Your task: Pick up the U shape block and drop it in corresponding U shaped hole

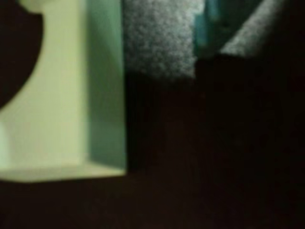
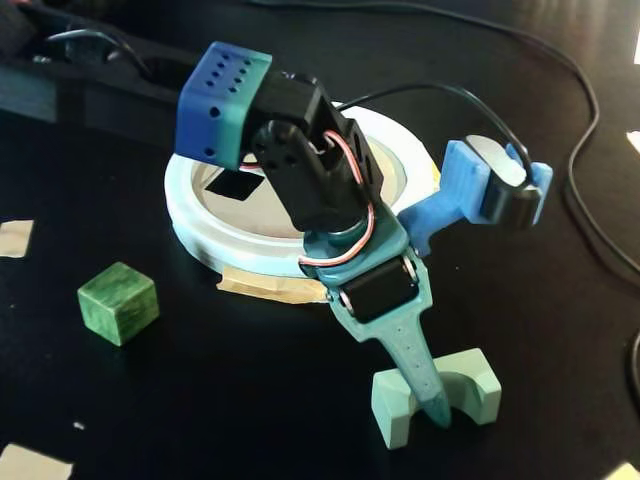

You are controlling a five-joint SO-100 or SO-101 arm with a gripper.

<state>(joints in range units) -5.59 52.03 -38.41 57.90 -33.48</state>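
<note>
The pale green U-shaped block (image 2: 470,385) stands on the black table at the lower right of the fixed view, notch toward the front. My gripper (image 2: 438,408) slants down at it, and its teal finger (image 2: 415,350) reaches the notch, in front of the block. In the wrist view one leg of the block (image 1: 62,95) fills the left side. A strip of bare table separates it from a teal finger (image 1: 208,28) at the top right. The jaws look open, with nothing held. The second finger is hidden.
A white round sorter plate (image 2: 195,215) with a dark cut-out hole (image 2: 237,184) lies behind the arm, taped down. A dark green cube (image 2: 118,302) sits at the left. Tape scraps (image 2: 14,237) and cables (image 2: 590,170) lie on the table.
</note>
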